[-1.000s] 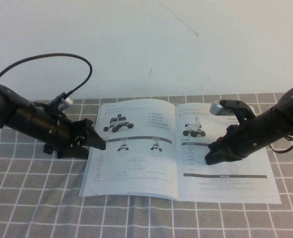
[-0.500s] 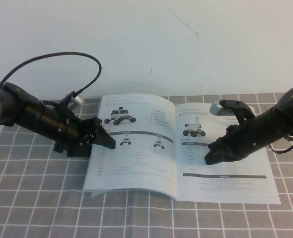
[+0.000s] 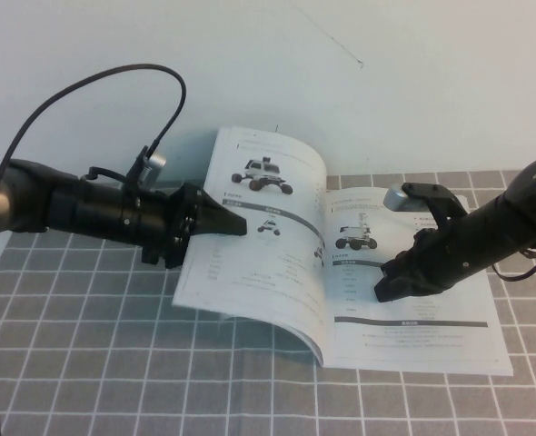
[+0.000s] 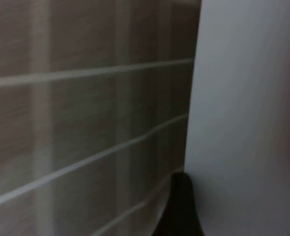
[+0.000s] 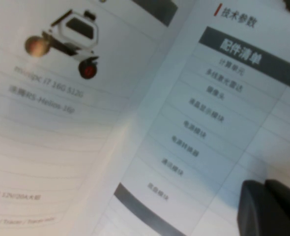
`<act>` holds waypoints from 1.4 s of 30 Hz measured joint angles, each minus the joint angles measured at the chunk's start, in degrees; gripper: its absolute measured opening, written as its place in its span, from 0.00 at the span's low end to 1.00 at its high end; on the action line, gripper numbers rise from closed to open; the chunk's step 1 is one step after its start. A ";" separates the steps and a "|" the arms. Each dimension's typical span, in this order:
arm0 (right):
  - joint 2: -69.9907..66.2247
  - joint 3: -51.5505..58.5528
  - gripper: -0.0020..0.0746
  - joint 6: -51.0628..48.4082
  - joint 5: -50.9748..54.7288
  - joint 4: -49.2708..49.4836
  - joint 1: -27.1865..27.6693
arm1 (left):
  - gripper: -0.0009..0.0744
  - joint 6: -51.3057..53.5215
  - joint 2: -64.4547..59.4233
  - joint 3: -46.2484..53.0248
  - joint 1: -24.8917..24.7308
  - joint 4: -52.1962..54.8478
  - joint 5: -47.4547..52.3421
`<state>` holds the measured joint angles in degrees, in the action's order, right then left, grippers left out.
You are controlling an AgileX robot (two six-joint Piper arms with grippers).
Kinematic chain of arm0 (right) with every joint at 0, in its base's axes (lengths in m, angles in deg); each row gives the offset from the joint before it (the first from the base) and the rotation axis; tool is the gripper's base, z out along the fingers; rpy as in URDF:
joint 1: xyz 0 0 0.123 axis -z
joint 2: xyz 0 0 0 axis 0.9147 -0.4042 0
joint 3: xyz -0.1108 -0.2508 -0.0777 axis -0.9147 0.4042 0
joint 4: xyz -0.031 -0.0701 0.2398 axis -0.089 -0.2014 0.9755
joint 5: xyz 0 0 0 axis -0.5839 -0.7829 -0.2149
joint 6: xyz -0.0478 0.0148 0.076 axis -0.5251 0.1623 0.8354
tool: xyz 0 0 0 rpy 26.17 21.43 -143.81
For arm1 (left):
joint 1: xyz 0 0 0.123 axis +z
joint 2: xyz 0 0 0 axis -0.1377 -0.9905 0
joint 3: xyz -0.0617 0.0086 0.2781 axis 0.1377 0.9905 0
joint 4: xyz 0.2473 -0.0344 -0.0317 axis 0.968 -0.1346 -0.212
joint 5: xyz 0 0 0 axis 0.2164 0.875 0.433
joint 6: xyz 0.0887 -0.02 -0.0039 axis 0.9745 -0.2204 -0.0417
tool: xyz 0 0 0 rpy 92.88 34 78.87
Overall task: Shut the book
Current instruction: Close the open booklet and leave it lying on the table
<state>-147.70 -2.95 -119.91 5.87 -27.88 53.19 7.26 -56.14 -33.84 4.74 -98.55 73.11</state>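
Note:
The book (image 3: 404,309), a white manual with pictures of wheeled robots, lies open on the checked cloth. Its left page (image 3: 259,245) stands lifted and curls toward the spine. My left gripper (image 3: 236,227) is at that page's outer edge, shut on it, with a dark tip showing in front of the paper. In the left wrist view one finger (image 4: 181,209) sits beside the plain back of the page (image 4: 248,123). My right gripper (image 3: 383,289) is shut and rests on the flat right page; its fingertips (image 5: 255,209) touch the printed paper (image 5: 135,123).
A grey checked cloth (image 3: 86,363) covers the table up to a white wall (image 3: 386,91) close behind the book. The left arm's black cable (image 3: 114,77) loops high above it. The right arm's body (image 3: 513,218) lies across the book's far right corner.
My left gripper has moved right and upward with the left page, which rose from flat to steeply tilted. The right gripper has stayed put on the right page.

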 joint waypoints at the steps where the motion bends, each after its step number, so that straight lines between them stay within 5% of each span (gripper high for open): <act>1: 0.00 0.00 0.02 0.00 0.00 0.00 0.00 | 0.68 0.66 0.00 0.00 0.00 -1.67 0.78; 9: 0.00 0.00 0.02 0.00 0.00 0.15 0.00 | 0.68 3.51 -0.12 -2.88 -1.16 -11.71 4.13; 32: 4.60 1.09 0.02 0.00 1.55 -1.13 0.16 | 0.68 2.44 -0.12 -18.30 -12.60 -15.66 5.58; 42: 25.00 1.09 0.02 0.50 2.41 -2.61 11.79 | 0.66 2.44 -0.12 -18.41 -14.13 -13.64 5.69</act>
<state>-122.70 -1.86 -119.41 8.27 -30.49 64.97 9.71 -56.27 -52.25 -9.40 -112.20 78.81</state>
